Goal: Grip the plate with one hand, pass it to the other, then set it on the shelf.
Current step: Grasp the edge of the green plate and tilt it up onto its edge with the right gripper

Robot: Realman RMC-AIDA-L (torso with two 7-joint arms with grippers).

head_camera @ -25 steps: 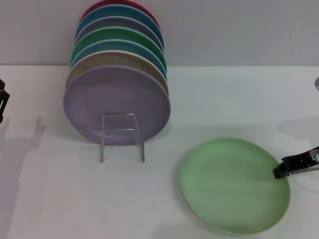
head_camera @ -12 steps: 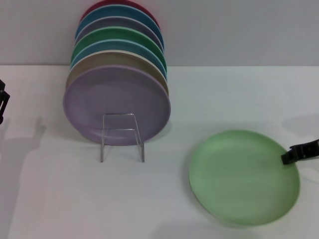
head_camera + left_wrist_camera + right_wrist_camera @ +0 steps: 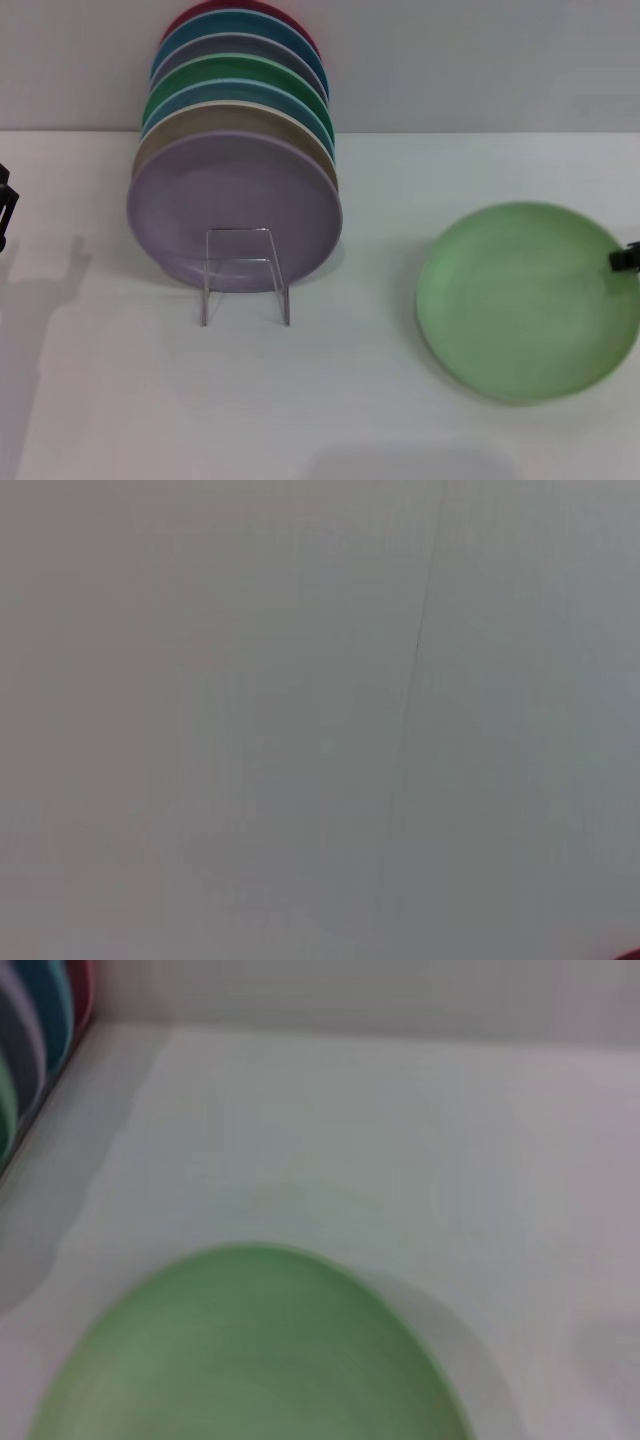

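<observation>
The pale mint-green plate [image 3: 525, 300] hangs tilted above the white table at the right, its shadow falling on the table in front of it. My right gripper [image 3: 625, 260] is shut on the plate's right rim, and only a black tip of it shows at the frame edge. The right wrist view shows the plate [image 3: 250, 1350] close up, without my fingers. The wire shelf [image 3: 243, 275] stands left of centre, well apart from the plate. My left gripper [image 3: 5, 205] sits at the far left edge, mostly cut off. The left wrist view shows only a blank pale surface.
Several coloured plates lean upright in a row on the shelf, a lavender plate [image 3: 235, 205] foremost, with tan, blue, green and red ones behind it. The same row [image 3: 30, 1020] shows in the right wrist view. A grey wall [image 3: 480, 60] backs the white table [image 3: 120, 400].
The right gripper has carried the mint-green plate up off the table and to the right, toward the back. The left arm and the row of plates have not moved.
</observation>
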